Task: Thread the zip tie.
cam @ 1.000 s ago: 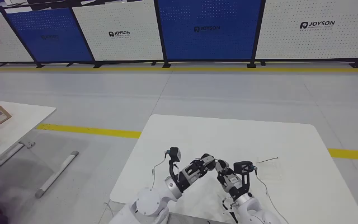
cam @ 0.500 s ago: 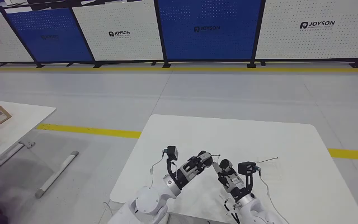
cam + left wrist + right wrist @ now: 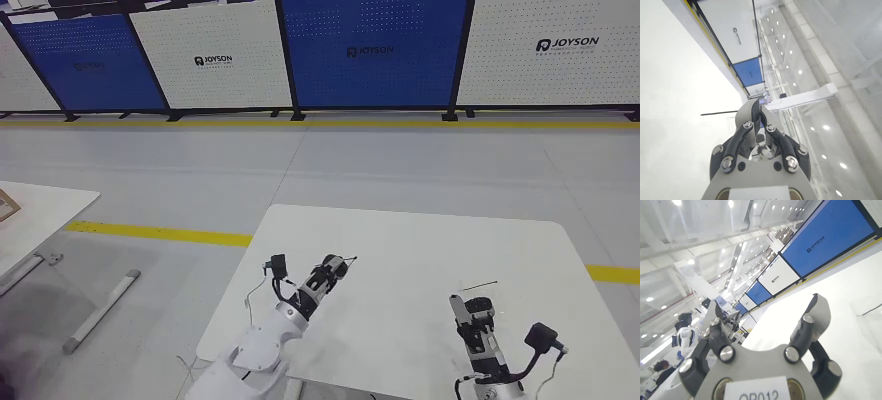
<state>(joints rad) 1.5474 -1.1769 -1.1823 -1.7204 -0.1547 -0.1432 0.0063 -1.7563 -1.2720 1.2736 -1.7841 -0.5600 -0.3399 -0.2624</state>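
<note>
My left gripper (image 3: 759, 110) is shut on a thin black zip tie (image 3: 719, 113), whose pointed end sticks out sideways from the pads. From above, this gripper (image 3: 338, 264) is over the table's left part, with the tie's tip (image 3: 350, 259) just beyond it. A second black zip tie (image 3: 480, 286) lies flat on the table at the right. My right gripper (image 3: 463, 300) stands just short of it, open, with nothing between its fingers (image 3: 815, 302). That tie (image 3: 869, 310) also lies on the table beyond this gripper (image 3: 764, 300).
The white table (image 3: 420, 235) carries nothing else; its near edge runs close under both arms. Grey floor with a yellow line (image 3: 160, 234) and blue and white panels (image 3: 370, 50) lie beyond. Another white table corner (image 3: 40, 205) is at far left.
The two grippers, close together at the table's middle before, have drawn apart. The left went left with its zip tie; the right swung right, near the loose tie.
</note>
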